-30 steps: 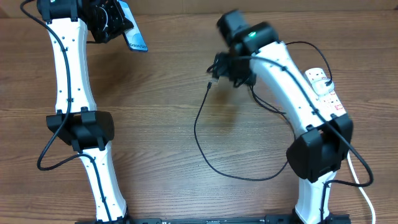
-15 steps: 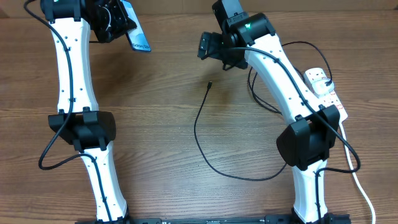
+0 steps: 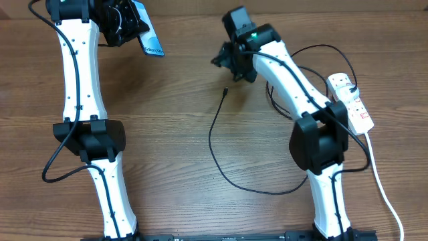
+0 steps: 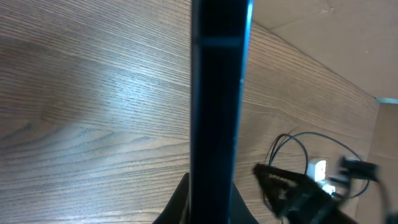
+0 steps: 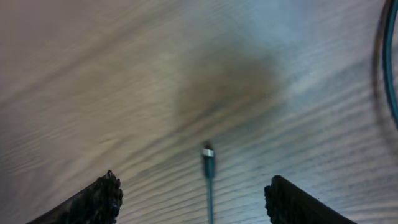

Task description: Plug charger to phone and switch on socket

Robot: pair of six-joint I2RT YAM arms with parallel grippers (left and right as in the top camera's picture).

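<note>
Jaws of the right gripper [image 5: 193, 183] stand wide apart and hold nothing. They hang over the brown wooden table [image 3: 154, 134], where the small metal-tipped connector [image 5: 208, 152] of the long thin black charger cable [image 3: 212, 144] lies flat on the wood below and between them. The left gripper [image 3: 122, 25] is closed on the slim blue-screened smartphone [image 3: 148, 40], which it holds tilted in the air at the far left, well apart from the connector. The white elongated power strip [image 3: 353, 104] lies at the right edge; its switch position cannot be read.

The likely trouble is the pickup. With the tip flat on the table, the fingers may scrape the wood or pinch the cable behind the tip, leaving it to droop. A skewed grasp would then miss the smartphone's port, which is not visible. The slack loops near the right arm could also snag and tug the power strip.
</note>
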